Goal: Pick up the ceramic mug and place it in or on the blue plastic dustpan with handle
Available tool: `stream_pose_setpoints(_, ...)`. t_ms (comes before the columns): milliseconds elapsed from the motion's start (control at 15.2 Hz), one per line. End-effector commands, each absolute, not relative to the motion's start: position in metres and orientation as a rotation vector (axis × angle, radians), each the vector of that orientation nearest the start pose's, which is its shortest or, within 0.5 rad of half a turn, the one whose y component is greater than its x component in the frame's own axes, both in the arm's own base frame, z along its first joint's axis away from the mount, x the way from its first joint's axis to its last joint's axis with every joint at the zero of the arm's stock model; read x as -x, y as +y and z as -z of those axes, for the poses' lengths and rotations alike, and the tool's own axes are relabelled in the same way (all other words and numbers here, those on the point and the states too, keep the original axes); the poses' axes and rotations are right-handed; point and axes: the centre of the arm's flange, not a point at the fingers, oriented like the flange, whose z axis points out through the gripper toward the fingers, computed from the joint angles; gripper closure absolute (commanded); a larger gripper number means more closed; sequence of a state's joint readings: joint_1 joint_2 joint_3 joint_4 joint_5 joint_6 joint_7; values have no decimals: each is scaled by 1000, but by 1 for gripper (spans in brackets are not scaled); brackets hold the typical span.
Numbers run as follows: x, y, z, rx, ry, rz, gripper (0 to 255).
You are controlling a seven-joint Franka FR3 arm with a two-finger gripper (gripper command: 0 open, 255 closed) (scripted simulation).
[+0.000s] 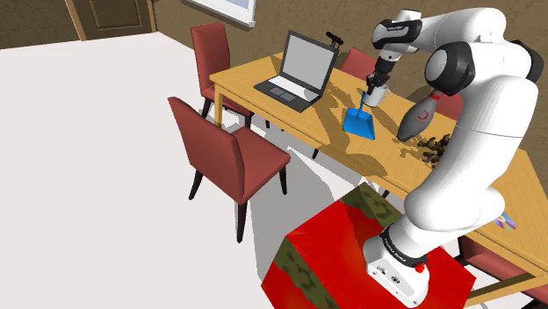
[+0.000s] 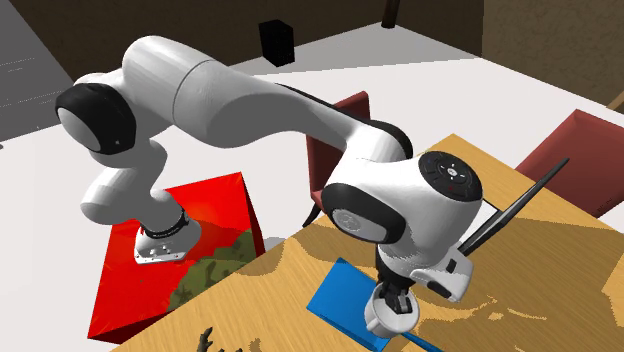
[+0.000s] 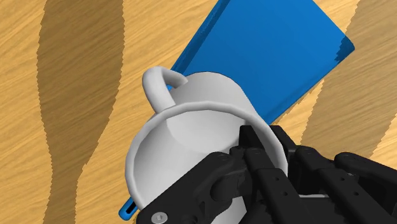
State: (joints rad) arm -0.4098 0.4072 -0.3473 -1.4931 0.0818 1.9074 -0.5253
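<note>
Your gripper (image 3: 249, 149) is pinching the mug (image 3: 191, 121) by its rim, its mouth facing the hand. The dustpan (image 3: 273, 57) is lying beneath, with open table (image 3: 63, 159) around.

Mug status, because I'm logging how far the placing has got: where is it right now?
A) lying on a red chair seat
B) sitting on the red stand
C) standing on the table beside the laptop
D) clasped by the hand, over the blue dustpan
D: in the wrist view the hand clasps the white mug by its rim, with the blue dustpan just beneath it.
</note>
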Motion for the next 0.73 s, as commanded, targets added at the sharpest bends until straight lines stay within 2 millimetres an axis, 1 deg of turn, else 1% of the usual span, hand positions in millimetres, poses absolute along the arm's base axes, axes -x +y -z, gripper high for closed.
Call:
stream_pose_setpoints(0, -519, -436, -450, 3186, 367, -13, 255)
stream_pose_setpoints(330, -519, -436, -450, 3186, 367, -13, 255)
stream_pose_setpoints(396, -519, -436, -450, 3186, 367, -13, 0)
stream_pose_setpoints(660, -519, -436, -450, 3186, 367, -13, 0)
